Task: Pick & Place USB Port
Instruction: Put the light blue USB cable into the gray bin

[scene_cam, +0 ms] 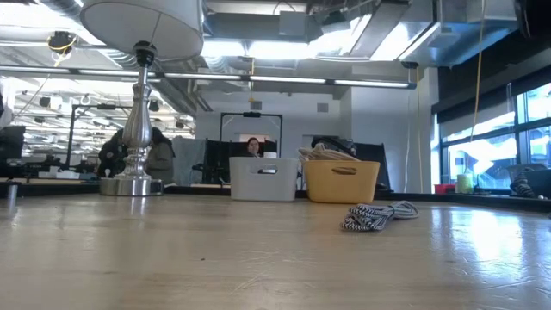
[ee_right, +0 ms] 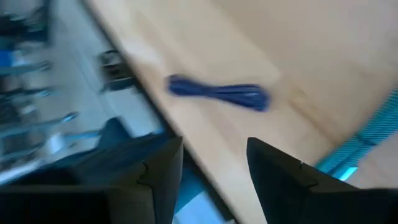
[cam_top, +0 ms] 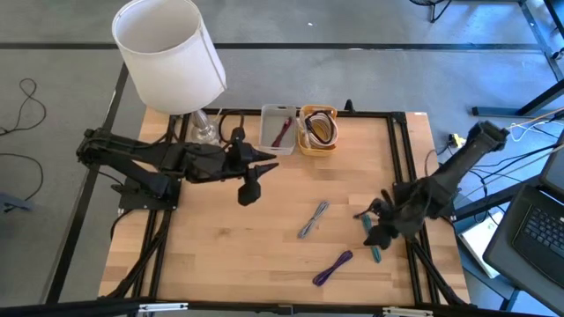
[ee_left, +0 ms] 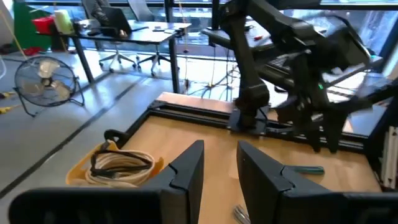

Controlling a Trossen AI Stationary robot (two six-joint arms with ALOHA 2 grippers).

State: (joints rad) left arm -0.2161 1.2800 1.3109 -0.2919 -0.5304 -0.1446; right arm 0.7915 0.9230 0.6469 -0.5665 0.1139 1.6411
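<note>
You are seeing: yellow bin (cam_top: 318, 141) | white bin (cam_top: 278, 129) | purple cable (cam_top: 332, 267) | black-and-white striped cable (cam_top: 313, 219) | teal cable (cam_top: 374, 249)

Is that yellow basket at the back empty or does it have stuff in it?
Not empty: the yellow plastic basket holds coiled beige cable rising above its rim.

The right gripper (ee_right: 208, 168) shows its two dark fingers (ee_right: 155, 171) with a clear gap between them, nothing held in that gap. Beyond them lies the pale wooden tabletop (ee_right: 298, 43), its edge running slantwise across the view. A bundled blue cable (ee_right: 217, 92) lies on the wood, near that edge and apart from the fingers. A teal cable (ee_right: 367, 140) lies on the wood just beside one finger; whether they touch cannot be told. Past the tabletop's edge are the floor and blurred shapes too smeared to name.
</note>
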